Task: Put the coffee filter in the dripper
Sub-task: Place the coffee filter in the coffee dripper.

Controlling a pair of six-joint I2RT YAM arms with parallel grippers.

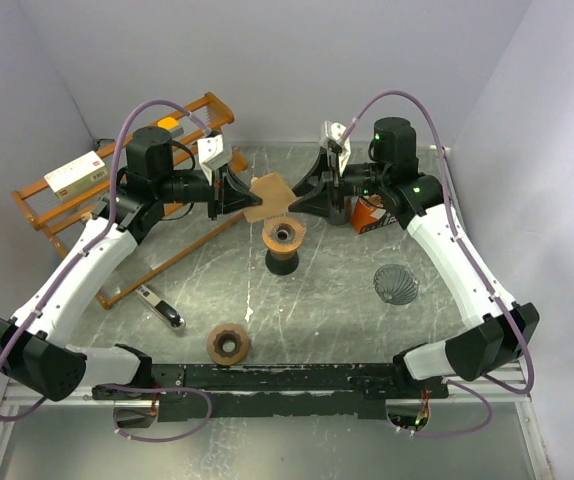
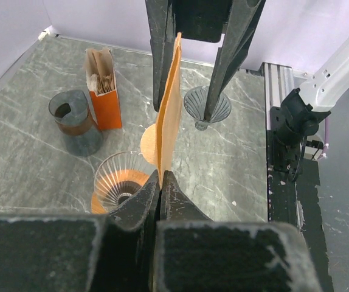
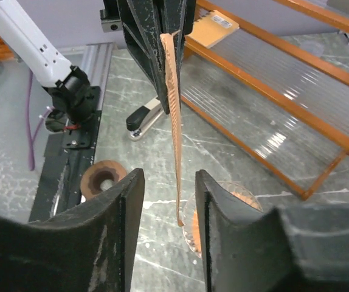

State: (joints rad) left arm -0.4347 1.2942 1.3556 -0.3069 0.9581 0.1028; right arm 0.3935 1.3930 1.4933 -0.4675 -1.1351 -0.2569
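Note:
The coffee filter (image 1: pixel 270 197) is a flat brown paper held in the air between my two grippers. My left gripper (image 1: pixel 239 193) is shut on its left edge, and in the left wrist view the filter (image 2: pixel 169 115) stands edge-on out of the closed tips (image 2: pixel 160 176). My right gripper (image 1: pixel 302 195) faces it from the right and is open. In the right wrist view the filter's (image 3: pixel 173 121) free edge hangs between the jaws (image 3: pixel 168 176), touching neither one. The glass dripper (image 1: pixel 285 236) sits on a black stand just below the filter, also visible as the ribbed dripper (image 2: pixel 117 179).
A wooden rack (image 1: pixel 117 200) with a white box (image 1: pixel 74 172) fills the left side. An orange filter box (image 1: pixel 370 215) stands behind my right gripper. A second glass dripper (image 1: pixel 396 284), a brown ring (image 1: pixel 228 343) and a small tool (image 1: pixel 162 307) lie nearer the front.

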